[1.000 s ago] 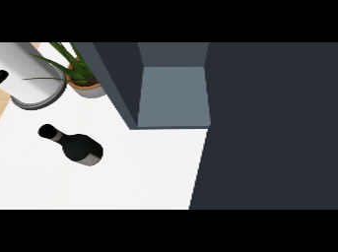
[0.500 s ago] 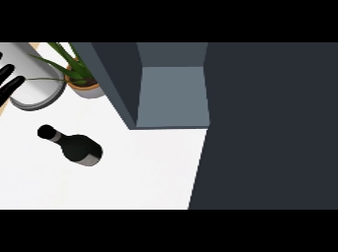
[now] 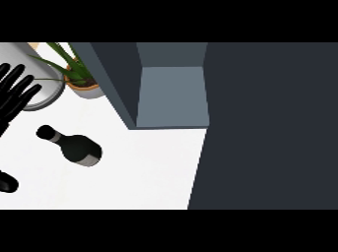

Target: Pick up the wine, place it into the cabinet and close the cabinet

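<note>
The open cabinet [image 3: 168,93], its dark door filling the view's right side, stands on the white counter [image 3: 142,172]. Near its left wall sit a white canister [image 3: 33,74] and a potted plant [image 3: 77,76]. The left hand [image 3: 8,98] shows at the left edge, fingers straight and spread, pointing up over the canister, thumb [image 3: 0,182] low. The wine [image 3: 73,146] stands upright on the counter just right of the hand, untouched.

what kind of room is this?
Likely a kitchen: a white counter with a dark wine bottle, an open grey cabinet, and a potted plant.
</note>
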`<control>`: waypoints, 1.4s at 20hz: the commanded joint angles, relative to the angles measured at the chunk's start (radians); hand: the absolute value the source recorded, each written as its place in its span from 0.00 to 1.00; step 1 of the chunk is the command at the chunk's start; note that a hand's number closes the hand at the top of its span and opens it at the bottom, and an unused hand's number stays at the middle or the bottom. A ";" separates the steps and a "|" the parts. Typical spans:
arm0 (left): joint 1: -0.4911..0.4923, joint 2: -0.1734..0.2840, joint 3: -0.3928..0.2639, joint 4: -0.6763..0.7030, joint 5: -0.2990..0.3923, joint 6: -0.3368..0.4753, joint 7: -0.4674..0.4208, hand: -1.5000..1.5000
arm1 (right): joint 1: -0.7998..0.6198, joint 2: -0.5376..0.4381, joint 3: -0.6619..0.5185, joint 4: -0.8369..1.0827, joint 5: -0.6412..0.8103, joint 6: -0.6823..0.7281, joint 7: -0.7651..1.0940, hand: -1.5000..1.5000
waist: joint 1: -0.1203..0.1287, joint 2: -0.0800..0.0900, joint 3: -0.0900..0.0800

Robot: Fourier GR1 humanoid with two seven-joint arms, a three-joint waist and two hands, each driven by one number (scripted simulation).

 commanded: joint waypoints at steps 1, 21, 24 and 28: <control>0.031 -0.046 -0.025 0.076 -0.085 -0.043 -0.089 0.00 | 0.005 -0.004 0.059 -0.179 0.147 -0.042 0.091 0.00 | 0.000 0.000 -0.001; 0.003 -0.034 0.016 0.536 -0.341 -0.191 -0.466 0.00 | -0.004 -0.106 0.103 -0.157 0.143 -0.119 0.046 0.00 | -0.006 0.002 0.000; 0.071 -0.061 -0.009 0.503 -0.385 -0.174 -0.491 0.00 | -0.006 -0.164 0.073 -0.244 0.137 -0.125 0.136 0.00 | -0.008 -0.002 0.000; -0.019 -0.015 0.018 0.701 -0.433 -0.213 -0.610 0.00 | -0.066 -0.118 0.119 -0.158 0.183 -0.168 0.122 0.00 | -0.005 0.002 -0.001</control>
